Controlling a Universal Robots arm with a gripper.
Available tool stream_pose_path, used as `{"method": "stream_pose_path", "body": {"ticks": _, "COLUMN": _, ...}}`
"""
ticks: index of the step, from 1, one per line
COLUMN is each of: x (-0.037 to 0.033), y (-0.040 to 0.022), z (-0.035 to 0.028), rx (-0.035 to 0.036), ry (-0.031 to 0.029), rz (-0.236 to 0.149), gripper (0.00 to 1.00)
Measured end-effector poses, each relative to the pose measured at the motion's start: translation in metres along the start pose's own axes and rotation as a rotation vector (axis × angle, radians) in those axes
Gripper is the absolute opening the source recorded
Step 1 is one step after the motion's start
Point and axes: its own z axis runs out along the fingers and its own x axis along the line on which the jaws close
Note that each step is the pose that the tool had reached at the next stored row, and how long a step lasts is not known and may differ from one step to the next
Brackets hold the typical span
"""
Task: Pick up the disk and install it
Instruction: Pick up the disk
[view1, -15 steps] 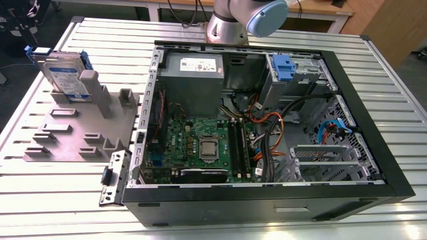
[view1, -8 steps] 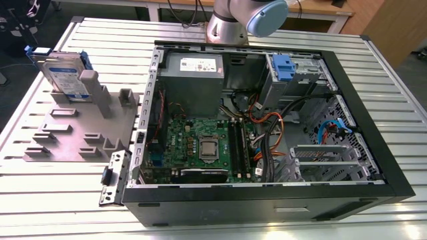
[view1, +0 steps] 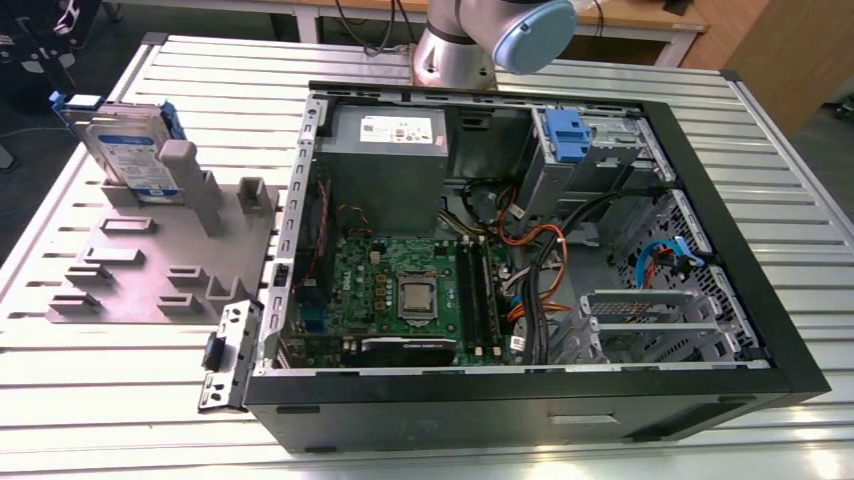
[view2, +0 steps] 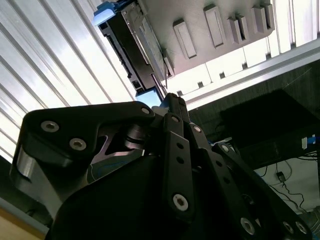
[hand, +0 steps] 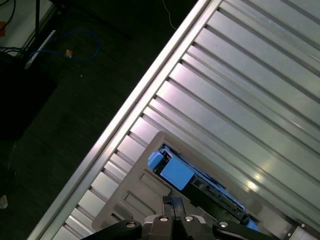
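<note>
The slatted table (view1: 120, 400) and open computer case (view1: 534, 405) are taken in by the exterior view; the disk (view1: 127, 150) is seen upright in the grey fixture (view1: 147, 270) at the exterior view's left, neither picked up nor installed; the gripper (hand: 172, 201), pressed together and empty, is shown near it in both wrist views

1. Arm (view1: 457, 55): silver link topped by a pale blue joint cap (view1: 534, 28), upright at the top edge of the exterior view.
2. Gripper (view2: 172, 98): black, built of bolted linkage bars, seen from behind in both wrist views (hand: 173, 201).
3. Fingers (view2: 176, 150): drawn together, tips meeting, nothing held between them.
</note>
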Motion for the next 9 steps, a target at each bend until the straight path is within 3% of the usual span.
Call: {"method": "stream_pose_path", "body": {"ticks": 9, "x": 0.0, "y": 0.0, "z": 0.0, "rx": -0.0005, "ry": 0.0, "rz": -0.018, "gripper": 0.11}}
